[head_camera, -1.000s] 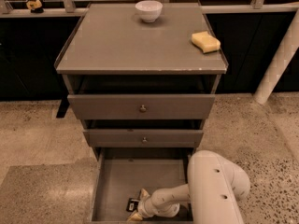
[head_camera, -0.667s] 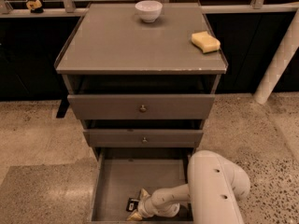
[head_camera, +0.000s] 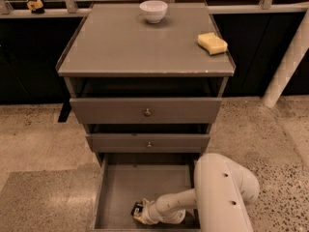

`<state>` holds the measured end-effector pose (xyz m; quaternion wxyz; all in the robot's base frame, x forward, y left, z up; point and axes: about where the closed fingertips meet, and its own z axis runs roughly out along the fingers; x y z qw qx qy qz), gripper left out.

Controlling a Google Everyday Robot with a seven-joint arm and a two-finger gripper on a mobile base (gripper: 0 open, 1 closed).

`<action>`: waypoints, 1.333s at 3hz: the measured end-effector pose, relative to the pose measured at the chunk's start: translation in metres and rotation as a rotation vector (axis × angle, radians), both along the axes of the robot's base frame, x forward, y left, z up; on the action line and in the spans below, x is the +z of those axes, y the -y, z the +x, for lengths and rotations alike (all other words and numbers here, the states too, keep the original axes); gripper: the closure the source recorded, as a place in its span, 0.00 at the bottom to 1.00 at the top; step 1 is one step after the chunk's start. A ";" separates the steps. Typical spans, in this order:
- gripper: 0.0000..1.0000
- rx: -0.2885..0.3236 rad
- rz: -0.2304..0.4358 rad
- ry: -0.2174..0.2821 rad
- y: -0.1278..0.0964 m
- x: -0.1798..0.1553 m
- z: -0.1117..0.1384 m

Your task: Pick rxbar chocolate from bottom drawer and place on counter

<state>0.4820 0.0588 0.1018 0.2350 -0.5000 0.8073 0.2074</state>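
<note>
The bottom drawer [head_camera: 120,187] stands pulled out below two knobbed drawers. The rxbar chocolate [head_camera: 136,209], a small black bar with white print, lies on the drawer floor near the front. My gripper [head_camera: 141,211] reaches into the drawer from the right on the white arm and sits right at the bar, partly covering it. The counter [head_camera: 135,42] is the flat grey-brown cabinet top above.
A white bowl [head_camera: 153,11] stands at the back of the counter and a yellow sponge [head_camera: 212,43] lies at its right edge. My arm's large white elbow [head_camera: 224,192] overhangs the drawer's right side. A white post [head_camera: 285,66] stands at the right.
</note>
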 end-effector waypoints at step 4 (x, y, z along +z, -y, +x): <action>1.00 0.101 -0.029 0.270 -0.112 0.176 -0.009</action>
